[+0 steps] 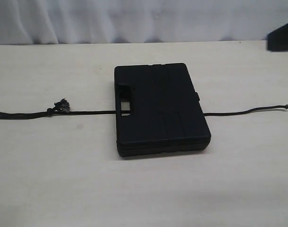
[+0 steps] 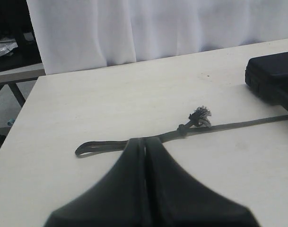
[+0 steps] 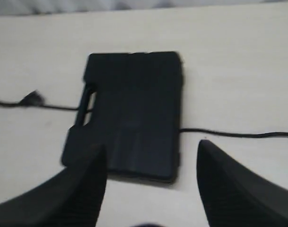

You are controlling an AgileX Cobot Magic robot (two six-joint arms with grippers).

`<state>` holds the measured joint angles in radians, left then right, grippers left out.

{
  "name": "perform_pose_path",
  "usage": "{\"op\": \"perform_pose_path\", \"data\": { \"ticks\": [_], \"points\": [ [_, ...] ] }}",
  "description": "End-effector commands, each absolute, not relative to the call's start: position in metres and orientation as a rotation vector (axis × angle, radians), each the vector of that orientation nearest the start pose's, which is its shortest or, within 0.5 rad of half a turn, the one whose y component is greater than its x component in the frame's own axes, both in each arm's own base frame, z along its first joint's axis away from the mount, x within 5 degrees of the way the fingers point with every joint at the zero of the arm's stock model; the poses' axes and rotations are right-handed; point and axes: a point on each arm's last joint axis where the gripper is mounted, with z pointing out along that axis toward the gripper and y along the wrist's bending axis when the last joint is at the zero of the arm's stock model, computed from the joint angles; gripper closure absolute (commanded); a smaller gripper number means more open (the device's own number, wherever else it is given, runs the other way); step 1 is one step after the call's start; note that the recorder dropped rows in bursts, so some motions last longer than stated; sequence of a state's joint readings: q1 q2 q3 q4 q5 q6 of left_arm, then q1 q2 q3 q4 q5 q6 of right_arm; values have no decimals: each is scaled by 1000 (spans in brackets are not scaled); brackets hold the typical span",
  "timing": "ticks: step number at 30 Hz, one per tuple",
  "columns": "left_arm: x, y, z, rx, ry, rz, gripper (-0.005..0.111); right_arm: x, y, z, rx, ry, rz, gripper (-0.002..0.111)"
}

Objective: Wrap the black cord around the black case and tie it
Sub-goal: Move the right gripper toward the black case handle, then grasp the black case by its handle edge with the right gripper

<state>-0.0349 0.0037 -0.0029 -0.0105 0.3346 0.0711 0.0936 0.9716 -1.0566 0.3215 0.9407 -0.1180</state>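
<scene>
Now ribbed black case (image 1: 160, 106) sits on thin cord (image 1: 87, 112); left gripper (image 2: 144, 141) closed, right gripper (image 3: 152, 144) open.

**Pale tabletop, white drape behind**

A pale wood-grain table (image 1: 144, 198) fills my exterior view, evenly lit, with soft shadows. A white pleated curtain (image 1: 134, 19) hangs along its far edge. Past the table's corner, my left wrist view catches a cluttered side table (image 2: 16, 72) on dark legs over grey floor (image 2: 3, 109).

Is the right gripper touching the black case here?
Apart. The exterior view shows the black case with no gripper anywhere near it; in the right wrist view the right gripper hangs open, back from it.
</scene>
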Motion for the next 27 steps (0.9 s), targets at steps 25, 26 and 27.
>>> {"op": "perform_pose_path", "data": {
  "ticks": [25,26,27],
  "points": [
    [54,-2,184,88,1806,14,107,335,333,195,-552,2703,0,54],
    [54,-2,184,88,1806,14,107,337,334,192,-550,2701,-6,54],
    [54,-2,184,88,1806,14,107,339,335,187,-548,2698,-15,54]
  ]
}}
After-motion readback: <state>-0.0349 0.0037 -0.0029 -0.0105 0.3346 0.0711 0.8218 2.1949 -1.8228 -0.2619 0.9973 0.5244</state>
